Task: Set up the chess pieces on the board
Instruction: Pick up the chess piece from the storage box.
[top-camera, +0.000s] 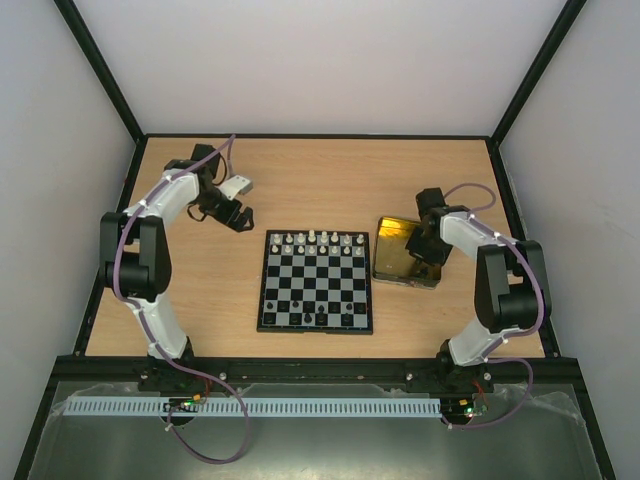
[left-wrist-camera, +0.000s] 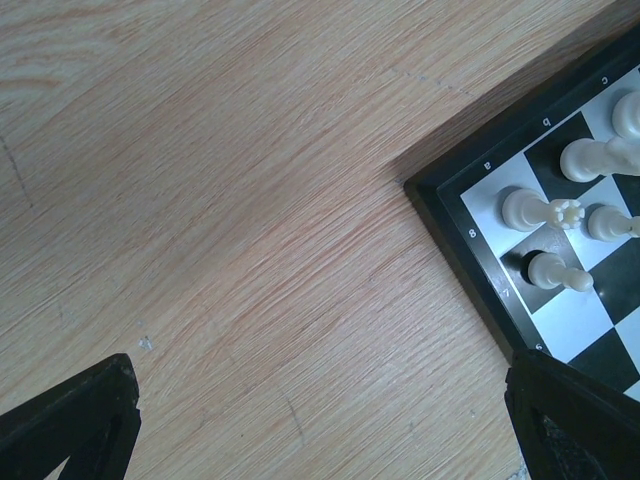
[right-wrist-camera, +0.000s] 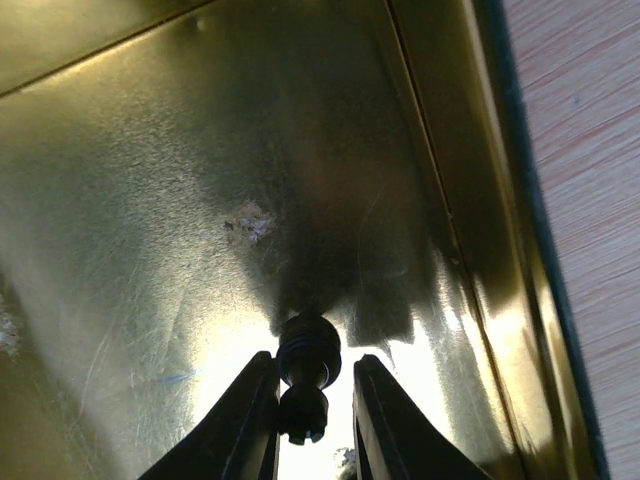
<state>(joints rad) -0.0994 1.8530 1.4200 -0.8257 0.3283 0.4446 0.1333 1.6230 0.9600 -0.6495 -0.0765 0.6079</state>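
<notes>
Black chess piece (right-wrist-camera: 305, 385) between right end effector's parted fingers, long axis along jaws; left end effector (left-wrist-camera: 325, 400) wide.

Board (left-wrist-camera: 580, 318) corner w/ white pieces (left-wrist-camera: 525, 208), R of wood table (left-wrist-camera: 220, 200).

Robot lab test cell — plain white walls (top-camera: 330, 60) in black frame struts (top-camera: 100, 68) box in a wooden tabletop (top-camera: 320, 180); two robot arms (top-camera: 140, 260) bolted to a black rail (top-camera: 320, 372) at 6 o'clock, slotted cable duct (top-camera: 300, 407) alongside.
</notes>
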